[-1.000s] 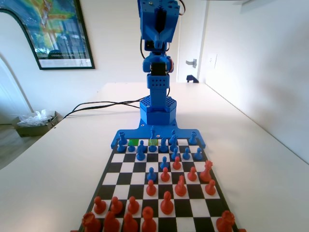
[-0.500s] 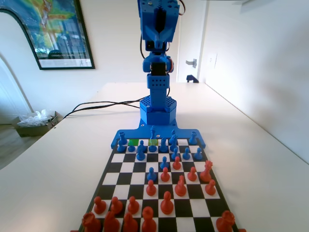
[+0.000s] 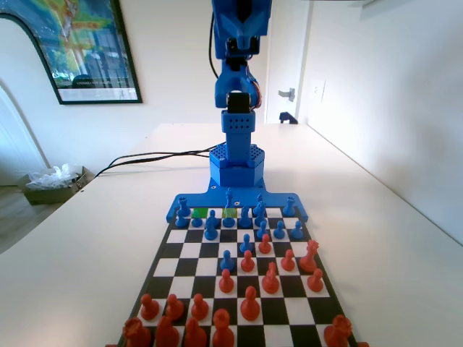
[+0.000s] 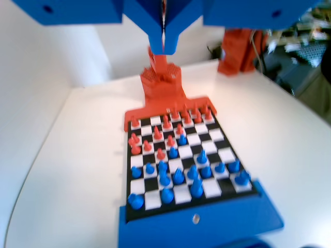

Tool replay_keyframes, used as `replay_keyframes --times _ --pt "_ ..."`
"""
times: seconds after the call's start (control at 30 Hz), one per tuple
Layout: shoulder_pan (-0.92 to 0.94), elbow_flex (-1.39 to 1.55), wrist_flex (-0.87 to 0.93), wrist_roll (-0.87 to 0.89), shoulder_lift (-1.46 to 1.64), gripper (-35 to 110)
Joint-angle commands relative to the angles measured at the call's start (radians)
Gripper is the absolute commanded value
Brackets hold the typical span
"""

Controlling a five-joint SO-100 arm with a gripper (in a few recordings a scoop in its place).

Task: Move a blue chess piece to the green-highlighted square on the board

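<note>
Gripper (image 4: pixel 163 49) way up above the board (image 4: pixel 182 199) in the wrist view, two blue jaws pressed together into one point with barely a seam between them, so closed, and pinching nothing. Not touching any piece, well clear of everything, hanging over the far red end in that shot. In the fixed view, just the blue arm (image 3: pixel 237 87) standing tall behind the board's (image 3: pixel 163 267) far edge, running out of the top of the picture. Tall blue piece (image 3: pixel 229 196) with the thin pointed top sitting in the back row by the arm's base, roughly centre of that row, upright. Right beside it, just to its left in the fixed view, the green square (image 3: pixel 200 213); a paler yellow-green square (image 3: pixel 229 212) apparently right at the tall piece's foot, though hard to say for sure from this low angle. Blue pawns (image 3: pixel 210 233) scattered over the near-arm half, a few pushed out toward the middle and mixed up with red pieces (image 3: pixel 250 303). Red stuff mostly bunched in the rows nearest the fixed camera. Wrist shot a bit blurry, so no telling the tall piece apart from its neighbours there. White table (image 3: pixel 87 246) under all of it.
</note>
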Motion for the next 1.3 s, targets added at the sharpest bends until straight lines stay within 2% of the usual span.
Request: replay_keyframes --times 0.0,0.27,0.5,0.77,1.27 --pt "-0.040 -0.046 0.026 0.081 -0.086 1" --pt "-0.110 0.066 0.017 0.311 -0.199 1" --pt "-0.135 0.229 -0.080 0.462 -0.245 1" --pt "-0.109 0.331 -0.160 0.514 -0.302 1" --pt "0.058 0.411 -0.295 0.541 -0.442 1"
